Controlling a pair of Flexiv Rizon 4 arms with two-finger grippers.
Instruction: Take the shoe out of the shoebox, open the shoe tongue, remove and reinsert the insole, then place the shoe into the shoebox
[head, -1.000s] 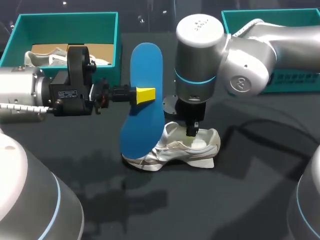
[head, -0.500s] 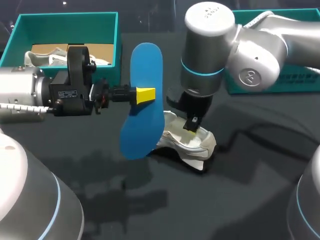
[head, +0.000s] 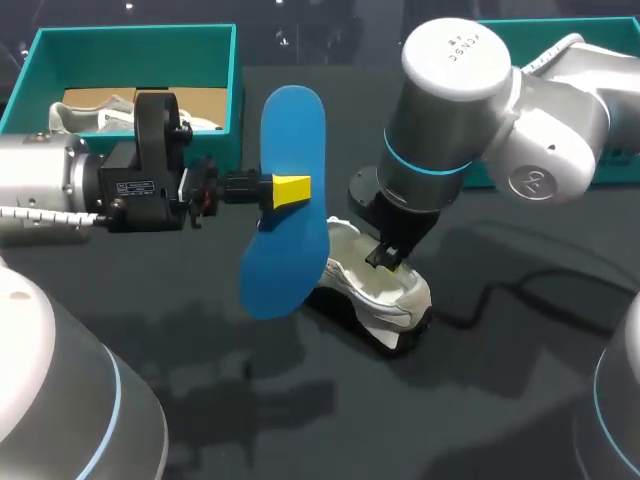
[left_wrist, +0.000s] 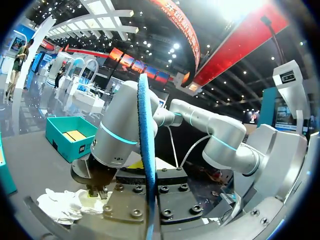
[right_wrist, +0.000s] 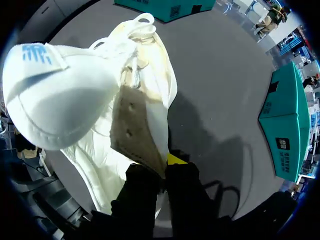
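Observation:
A white shoe (head: 375, 290) is held up by the heel over the dark table (head: 480, 400), turned with its heel towards the front right. My right gripper (head: 388, 258) is shut on the shoe's heel collar, one finger inside the shoe (right_wrist: 90, 95) and one outside. My left gripper (head: 290, 190) holds a blue insole (head: 288, 200) upright above the shoe's toe end, shut on its middle. In the left wrist view the insole (left_wrist: 146, 150) stands edge-on between the fingers, with the shoe (left_wrist: 65, 205) below and beside it. A teal shoebox (head: 130, 80) with another white shoe (head: 95, 112) inside stands at the back left.
A second teal box (head: 560, 110) stands at the back right, partly behind my right arm. The same box shows in the right wrist view (right_wrist: 285, 120). A dark cable (head: 520, 300) runs over the table to the right of the shoe.
My right gripper has swung the shoe's heel round towards the front right and shifted right. My left arm and the insole have kept still.

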